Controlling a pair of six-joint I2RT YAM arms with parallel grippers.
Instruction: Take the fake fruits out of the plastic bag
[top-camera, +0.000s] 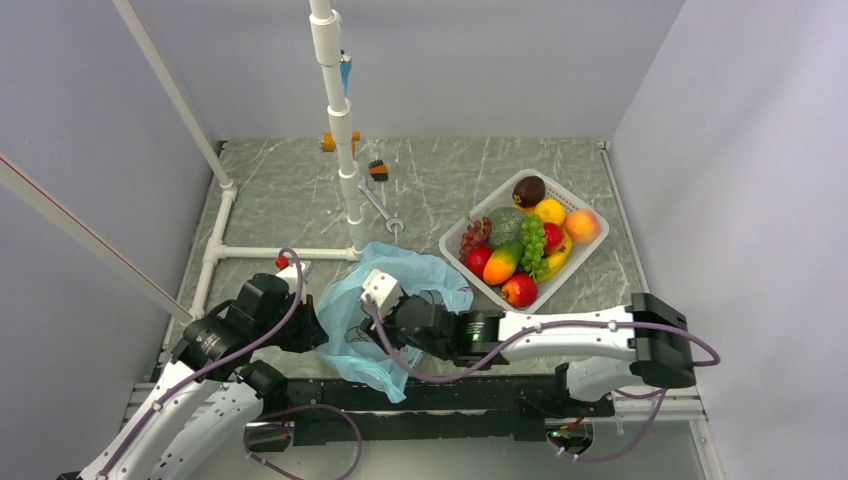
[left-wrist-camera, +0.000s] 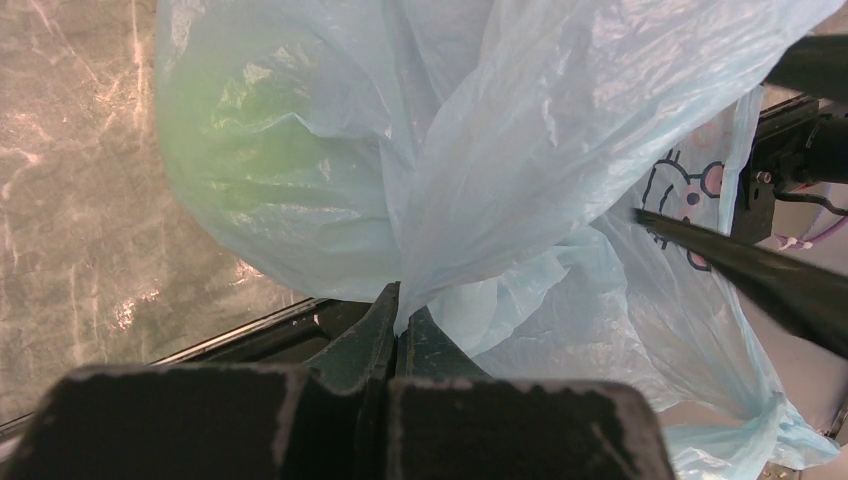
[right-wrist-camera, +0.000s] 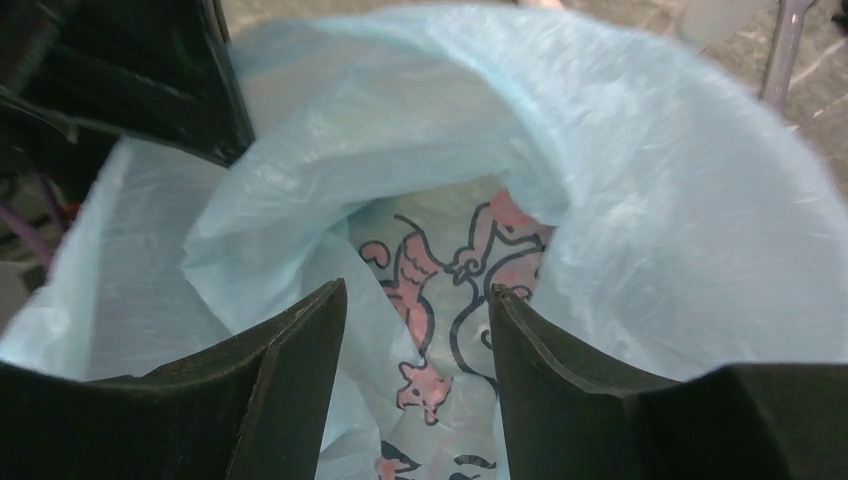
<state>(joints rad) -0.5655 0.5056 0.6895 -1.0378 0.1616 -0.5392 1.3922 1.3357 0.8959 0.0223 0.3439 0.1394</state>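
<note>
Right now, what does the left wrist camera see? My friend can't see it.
The left end effector pinches a fold of the light-blue plastic bag. A green shape shows through it, over the grey marbled table.

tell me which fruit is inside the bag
The lime-green fruit, seen only as a green glow through the wall of the plastic bag. The other fruits all lie out in the white basket.
</note>
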